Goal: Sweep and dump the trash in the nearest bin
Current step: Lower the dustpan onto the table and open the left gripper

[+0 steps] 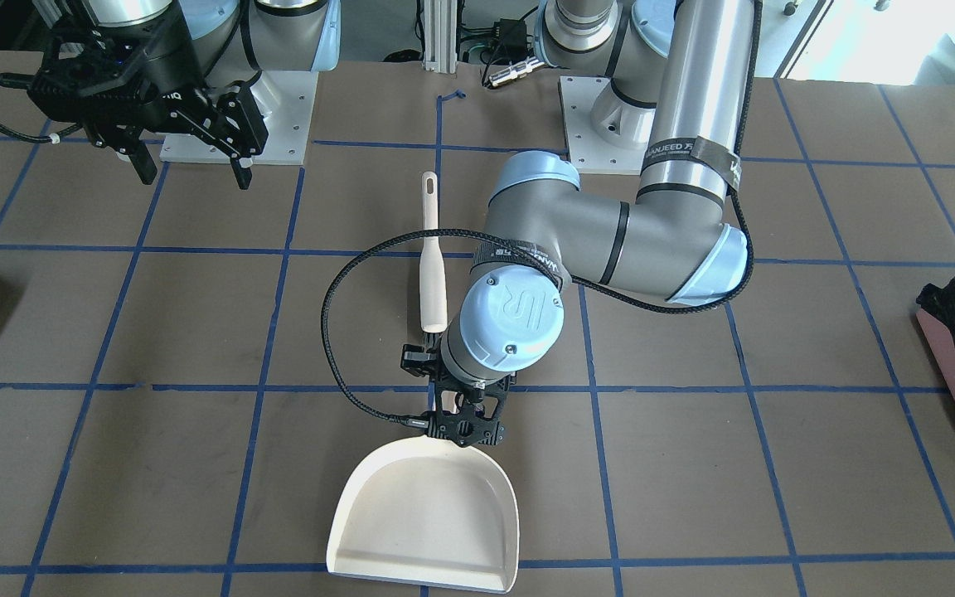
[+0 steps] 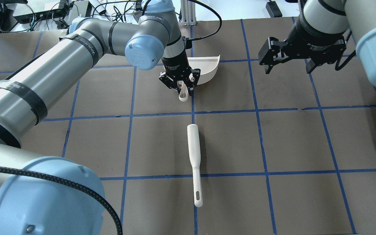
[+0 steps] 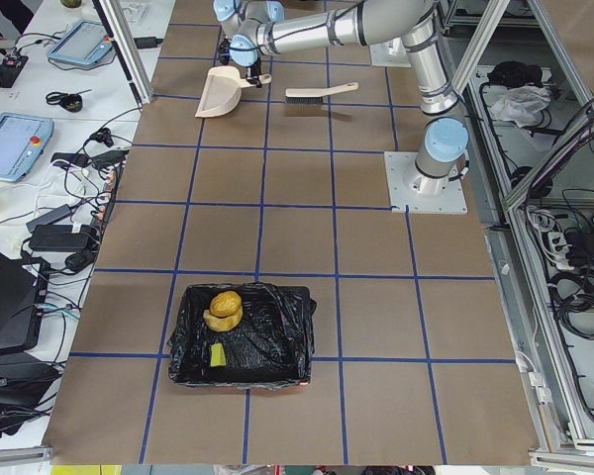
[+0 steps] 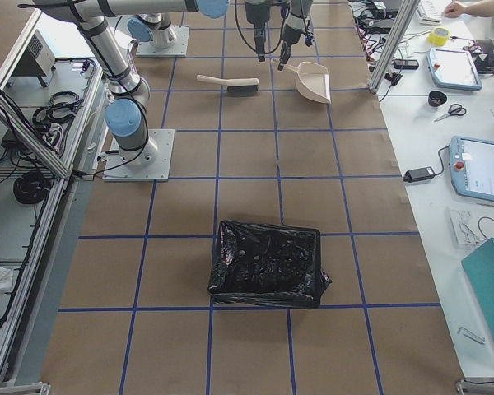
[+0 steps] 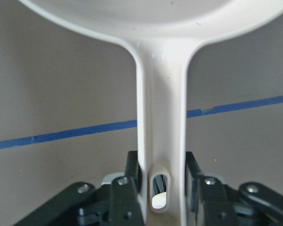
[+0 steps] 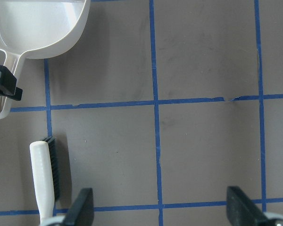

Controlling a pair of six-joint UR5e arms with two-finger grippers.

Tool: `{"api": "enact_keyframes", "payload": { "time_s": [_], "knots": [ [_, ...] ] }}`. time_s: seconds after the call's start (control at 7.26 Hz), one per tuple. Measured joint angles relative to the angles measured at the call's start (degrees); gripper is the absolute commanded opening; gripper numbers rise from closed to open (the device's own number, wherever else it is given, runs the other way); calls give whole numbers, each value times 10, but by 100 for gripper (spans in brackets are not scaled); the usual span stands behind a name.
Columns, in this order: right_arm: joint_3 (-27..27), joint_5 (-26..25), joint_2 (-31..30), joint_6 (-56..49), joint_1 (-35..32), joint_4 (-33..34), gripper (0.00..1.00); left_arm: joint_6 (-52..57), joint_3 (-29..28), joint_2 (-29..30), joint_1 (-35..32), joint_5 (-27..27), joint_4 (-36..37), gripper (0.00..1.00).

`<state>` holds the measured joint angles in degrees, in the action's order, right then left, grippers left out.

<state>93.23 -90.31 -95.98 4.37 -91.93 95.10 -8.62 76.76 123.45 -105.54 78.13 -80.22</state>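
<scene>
In lined bin (image 3: 178,338) at left end of table (image 3: 376,317): trash (image 3: 224,309).
Left gripper (image 2: 184,88) pinched on handle of dustpan (image 1: 428,514); right gripper (image 1: 196,176) spread wide, hovering above table. Brush (image 2: 194,153) flat near dustpan.

A dustpan (image 1: 426,518) of smooth, faintly glossy cream plastic is held up and a brush (image 2: 194,153) with matching plastic handle lies on a matt brown surface (image 1: 154,464) marked with blue tape. The bin (image 3: 277,336) is lined with crinkled glossy black plastic.
</scene>
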Motion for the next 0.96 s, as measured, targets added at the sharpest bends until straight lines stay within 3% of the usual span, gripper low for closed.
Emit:
{"api": "enact_keyframes", "payload": {
  "time_s": [0.14, 0.28, 0.55, 0.96],
  "knots": [
    [0, 0, 0, 0, 0, 0, 100, -2, 0, 2, -2, 0, 2, 6],
    [0, 0, -1, -1, 0, 0, 100, -6, 0, 5, -3, 0, 3, 31],
    [0, -1, -1, -1, 0, 0, 100, -26, 0, 8, -4, -2, 16, 100],
    [0, -2, -1, -12, 0, 0, 100, -50, 1, 3, -4, -5, 24, 100]
  ]
}}
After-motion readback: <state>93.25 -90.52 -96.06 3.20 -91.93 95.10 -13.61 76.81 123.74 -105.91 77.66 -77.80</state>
